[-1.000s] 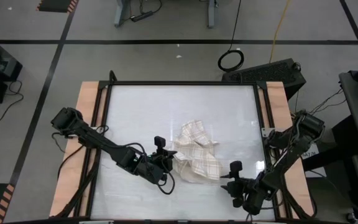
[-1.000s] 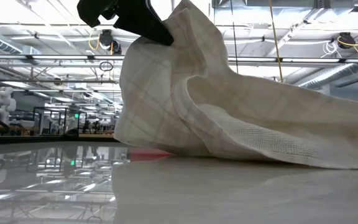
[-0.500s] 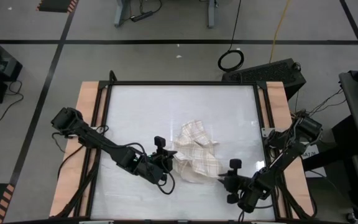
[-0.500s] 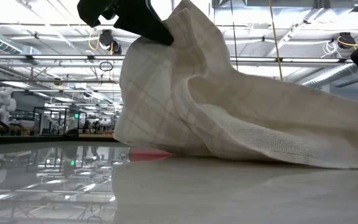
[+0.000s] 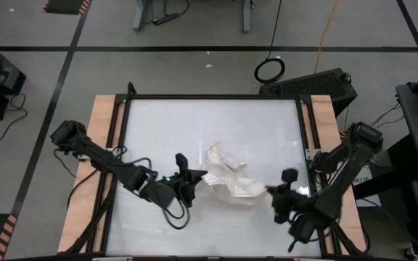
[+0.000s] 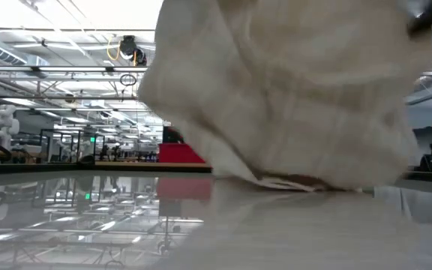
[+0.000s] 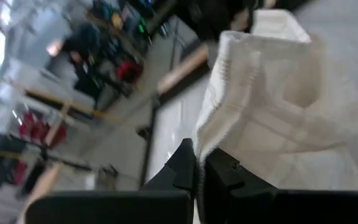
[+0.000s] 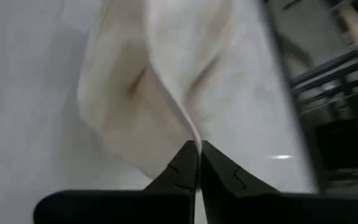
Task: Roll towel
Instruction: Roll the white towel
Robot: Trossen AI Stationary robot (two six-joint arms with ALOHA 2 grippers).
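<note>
The crumpled towel (image 5: 228, 177) hangs bunched between the two arms above the middle of the white table (image 5: 158, 127), its left edge pinched by the left gripper (image 5: 200, 175) and its right edge clamped in the right gripper (image 5: 269, 190).

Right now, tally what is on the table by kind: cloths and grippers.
Cloths: 1, the towel
Grippers: 2, left gripper and right gripper, each shut on a towel edge
Total: 3
</note>
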